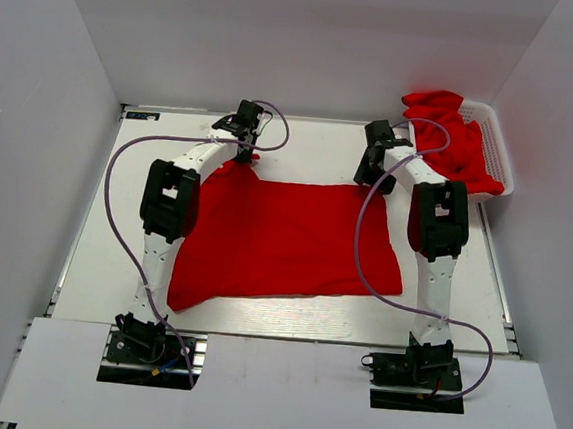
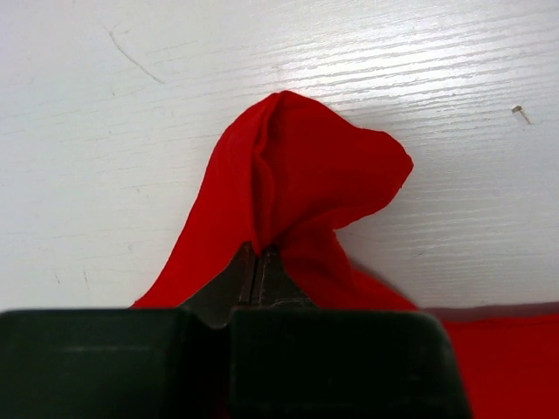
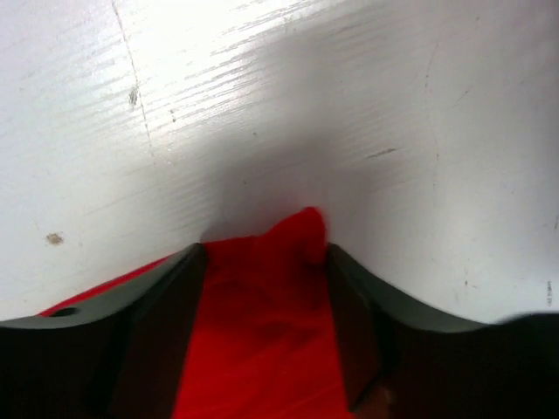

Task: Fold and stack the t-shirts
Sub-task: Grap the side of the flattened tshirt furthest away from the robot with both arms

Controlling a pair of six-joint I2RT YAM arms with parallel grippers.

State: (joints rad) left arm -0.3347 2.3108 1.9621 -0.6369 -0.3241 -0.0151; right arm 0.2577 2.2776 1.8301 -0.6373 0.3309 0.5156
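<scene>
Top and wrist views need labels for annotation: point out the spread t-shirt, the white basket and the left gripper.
spread t-shirt (image 1: 285, 234), top external view, middle of the cloth.
white basket (image 1: 500, 158), top external view, right wall.
left gripper (image 2: 256, 255), left wrist view, between its closed fingers.

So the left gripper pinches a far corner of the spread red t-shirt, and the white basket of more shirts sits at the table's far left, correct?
No: the white basket sits at the table's far right, as the top external view shows. The left gripper does pinch a far corner of the spread red t-shirt.
</scene>
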